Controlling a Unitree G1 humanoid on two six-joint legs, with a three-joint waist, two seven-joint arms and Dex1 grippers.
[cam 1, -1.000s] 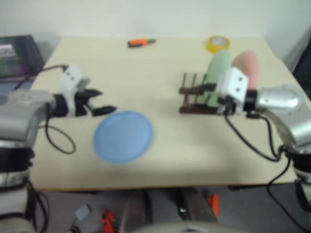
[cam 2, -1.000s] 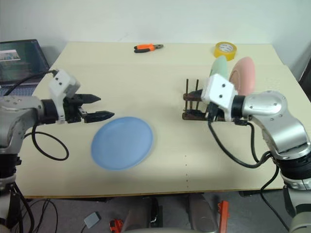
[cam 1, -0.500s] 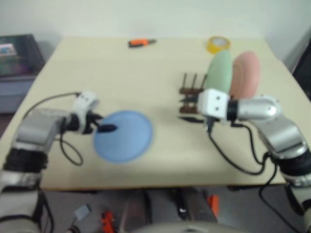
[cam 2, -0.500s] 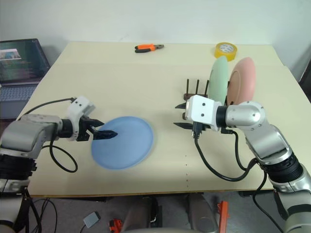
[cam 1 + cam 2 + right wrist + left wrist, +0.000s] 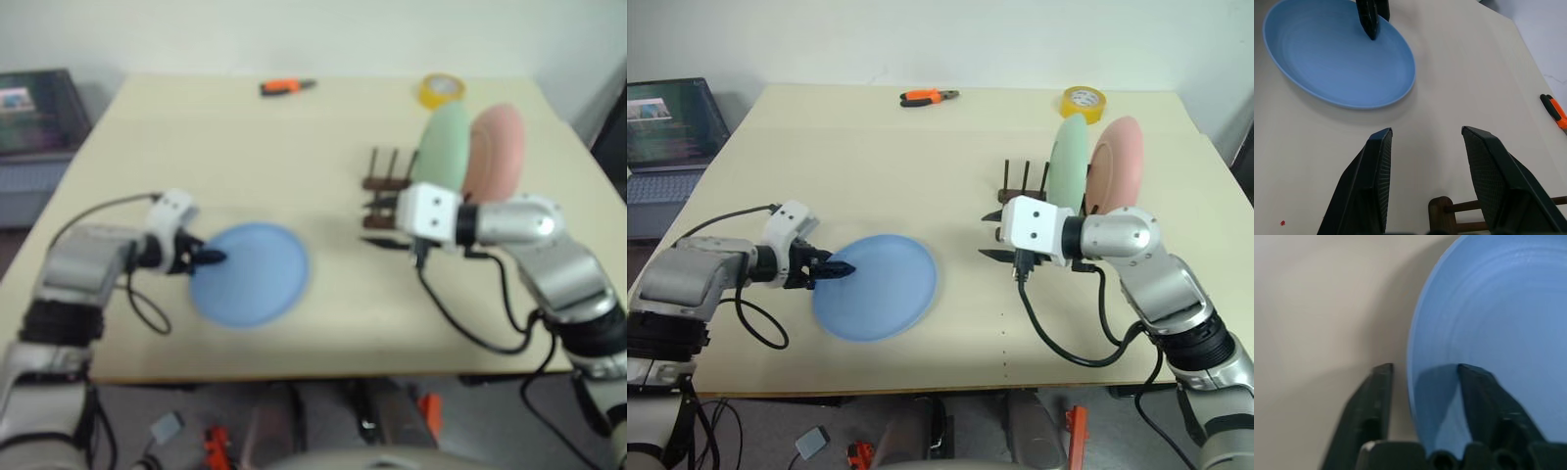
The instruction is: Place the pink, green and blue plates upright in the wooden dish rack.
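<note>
Left wrist view shows the left gripper [image 5: 1422, 382] with its two black fingers [image 5: 1371, 406] astride the near rim of the blue plate [image 5: 1498, 333], one finger outside on the table [image 5: 1312, 308], the other over the plate's inner surface; a gap is visible on both sides of the rim, so the jaws are narrowed around it but not visibly clamped. Compared with a second ago, this arm has dropped from above the table down to the plate's edge, and its wide-spread jaws have drawn in, which I read as the start of the pick-up of the last plate. From the head cameras the blue plate [image 5: 875, 286] lies flat on the table, well apart from the wooden dish rack [image 5: 1019, 201], where the green plate [image 5: 1068, 157] and pink plate [image 5: 1117, 162] already stand upright. The right gripper [image 5: 1425, 161] hangs with its jaws open and empty just beside the rack's near end, facing the blue plate.
</note>
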